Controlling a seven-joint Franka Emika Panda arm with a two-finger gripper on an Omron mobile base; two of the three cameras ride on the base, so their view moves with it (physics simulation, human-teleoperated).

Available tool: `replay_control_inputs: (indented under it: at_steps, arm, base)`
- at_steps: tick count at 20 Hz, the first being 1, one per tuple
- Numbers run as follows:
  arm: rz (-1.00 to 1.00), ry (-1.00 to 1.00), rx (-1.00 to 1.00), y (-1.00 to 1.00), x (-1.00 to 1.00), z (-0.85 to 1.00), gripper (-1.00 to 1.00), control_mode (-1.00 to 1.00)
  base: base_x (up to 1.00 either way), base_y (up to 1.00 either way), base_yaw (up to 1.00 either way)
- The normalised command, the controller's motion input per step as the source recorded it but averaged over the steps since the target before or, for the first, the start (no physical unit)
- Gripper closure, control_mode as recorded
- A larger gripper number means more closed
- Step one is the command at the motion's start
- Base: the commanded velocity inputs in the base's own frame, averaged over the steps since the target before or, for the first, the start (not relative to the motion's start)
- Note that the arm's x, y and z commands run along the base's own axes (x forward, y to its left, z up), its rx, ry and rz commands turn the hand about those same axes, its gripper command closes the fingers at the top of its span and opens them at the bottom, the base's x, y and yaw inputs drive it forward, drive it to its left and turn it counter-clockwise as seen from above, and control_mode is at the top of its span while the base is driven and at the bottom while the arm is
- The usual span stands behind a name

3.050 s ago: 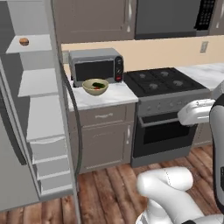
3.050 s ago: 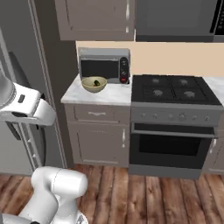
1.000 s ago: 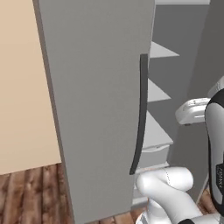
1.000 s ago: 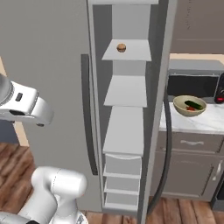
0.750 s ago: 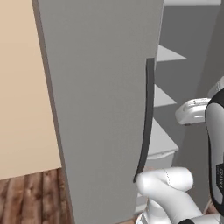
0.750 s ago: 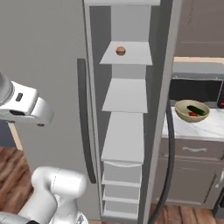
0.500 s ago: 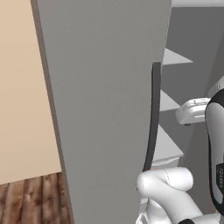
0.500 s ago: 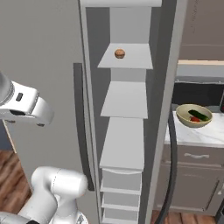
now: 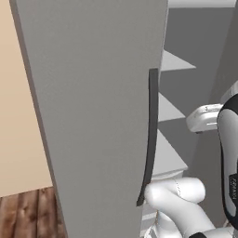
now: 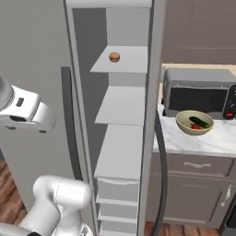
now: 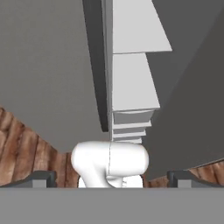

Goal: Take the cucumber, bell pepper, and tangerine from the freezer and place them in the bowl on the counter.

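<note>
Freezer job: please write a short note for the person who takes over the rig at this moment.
Gripper: open, holding nothing, pointed at the lower freezer shelves.
Tangerine: alone on an upper freezer shelf; freezer door is open.
Bowl: on the counter before the microwave, with the cucumber and bell pepper inside.
Done: cucumber and pepper.
Left: take the tangerine to the bowl.

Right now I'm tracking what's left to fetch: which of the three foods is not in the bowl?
The tangerine: it sits alone on an upper shelf of the freezer, while the cucumber and bell pepper lie in the bowl on the counter.
</note>
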Motion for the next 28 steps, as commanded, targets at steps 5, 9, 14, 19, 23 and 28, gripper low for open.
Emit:
replay_control_inputs:
  at_steps: [5,9,14,19,23,28]
  arm:
    - [0.00,0.00,0.00,0.00,0.00,0.00,-1.00,1.00]
    - [0.00,0.00,0.00,0.00,0.00,0.00,-1.00,1.00]
    - [0.00,0.00,0.00,0.00,0.00,0.00,-1.00,1.00]
    - [0.00,0.00,0.00,0.00,0.00,0.00,-1.00,1.00]
    - [0.00,0.00,0.00,0.00,0.00,0.00,-1.00,1.00]
    - [0.00,0.00,0.00,0.00,0.00,0.00,-1.00,1.00]
  base:
    - [0.22,-0.42,0.01]
    - [0.32,-0.22,0.00]
    - [0.44,-0.07,0.00]
    - [0.48,-0.12,0.00]
    - [0.21,-0.53,0.05]
    - [0.15,-0.56,0.04]
